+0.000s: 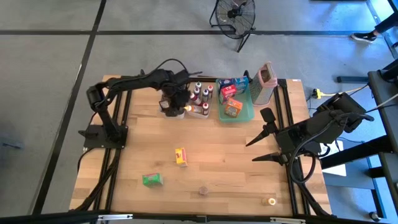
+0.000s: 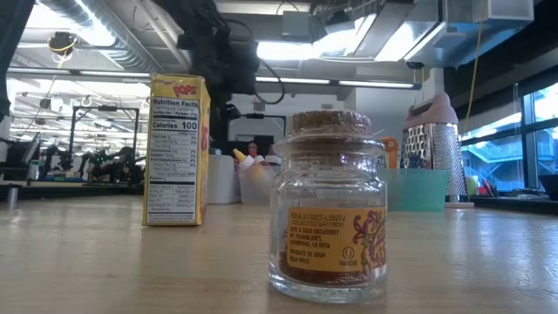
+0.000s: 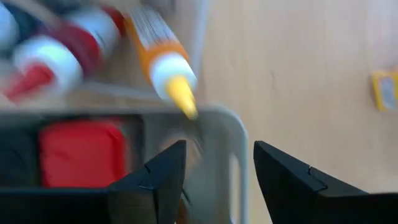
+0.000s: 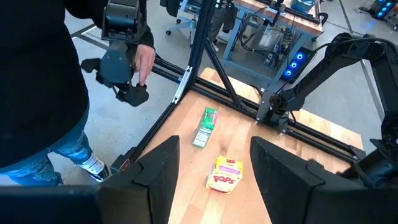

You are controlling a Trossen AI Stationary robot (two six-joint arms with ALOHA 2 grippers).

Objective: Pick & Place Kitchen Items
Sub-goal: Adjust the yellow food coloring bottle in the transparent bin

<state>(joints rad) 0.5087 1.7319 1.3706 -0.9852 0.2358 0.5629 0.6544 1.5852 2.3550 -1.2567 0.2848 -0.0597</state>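
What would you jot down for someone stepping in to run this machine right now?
Left tool: open, over the clear tub of spice bottles at the table's far side, holding nothing.
Right tool: open, empty, waiting by the right edge.
Done: boxes sit in the green tray.
Left: yellow box, green box, cork-topped jar and a small jar still lie loose on the near half of the table.

Bottles and boxes in tubs at table's far edge, grater right of them; nearer, two boxes, two jars apart.
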